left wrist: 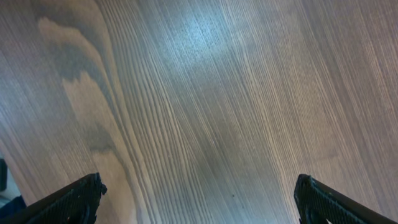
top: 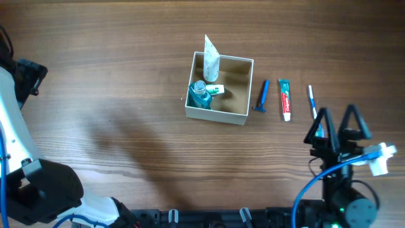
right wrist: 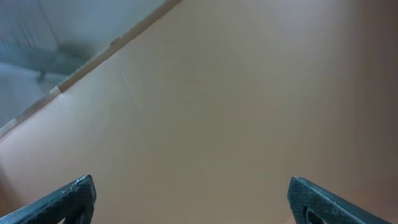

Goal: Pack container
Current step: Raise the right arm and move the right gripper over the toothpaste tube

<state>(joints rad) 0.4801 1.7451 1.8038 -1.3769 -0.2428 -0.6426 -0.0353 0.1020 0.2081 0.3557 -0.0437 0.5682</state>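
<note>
Nearest the overhead lens is the right end effector (top: 337,126), raised above the worktop (top: 114,76) toward its near right corner. Its two dark fingers stand apart with nothing between them. Its own wrist camera shows the same: both fingertips (right wrist: 68,199) sit wide at the lower corners over a blurred tan surface that we cannot identify.

The left end effector (left wrist: 199,205) is also spread. In its wrist view, one tip sits at each lower corner and only bare wood grain lies between them. From overhead, the left arm rises along the left edge of the worktop.

The container (top: 215,114) sits near the middle of the worktop, somewhat toward the far edge and well apart from both end effectors. Its outer walls are white and its inside is brown. Inside it we see a white tube (top: 211,57) leaning in the far left corner with its tip above the rim. A teal bottle (top: 200,94) stands against the left wall, and a small white and green item (top: 215,90) lies just beside the bottle.

Three things lie in a row to the right of the container, toward the right edge. First comes a blue razor (top: 261,96) just beside the container's right wall. Next is a toothpaste tube (top: 285,99), and then a toothbrush (top: 312,101), whose near end runs under the right end effector's finger.
</note>
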